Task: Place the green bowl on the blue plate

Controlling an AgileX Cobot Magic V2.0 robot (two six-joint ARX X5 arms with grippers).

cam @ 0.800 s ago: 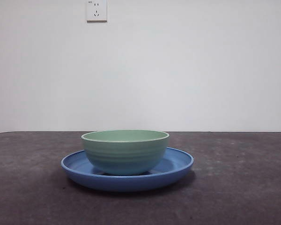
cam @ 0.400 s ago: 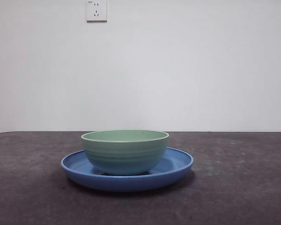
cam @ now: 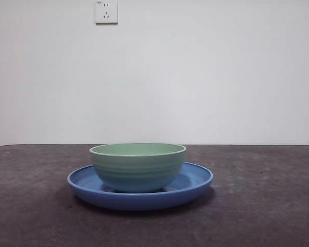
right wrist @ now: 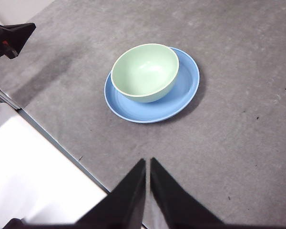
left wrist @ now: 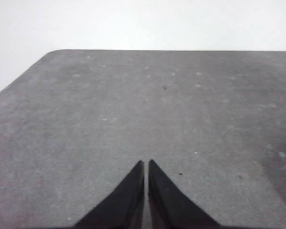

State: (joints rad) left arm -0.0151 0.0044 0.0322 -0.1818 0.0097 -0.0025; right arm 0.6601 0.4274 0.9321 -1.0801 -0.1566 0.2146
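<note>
The green bowl (cam: 137,165) is sitting upright on the blue plate (cam: 195,181), well apart from both grippers. The left gripper (left wrist: 146,164) and right gripper (right wrist: 148,162) are each hovering with jaws pressed together.

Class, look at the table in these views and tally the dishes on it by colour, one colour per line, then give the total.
Green: 1, the green bowl, standing on the plate.
Blue: 1, the blue plate, flat on the table.
Total: 2

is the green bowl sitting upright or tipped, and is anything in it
Upright and empty. The green bowl stands level on the blue plate; the right wrist view shows its inside bare.
</note>
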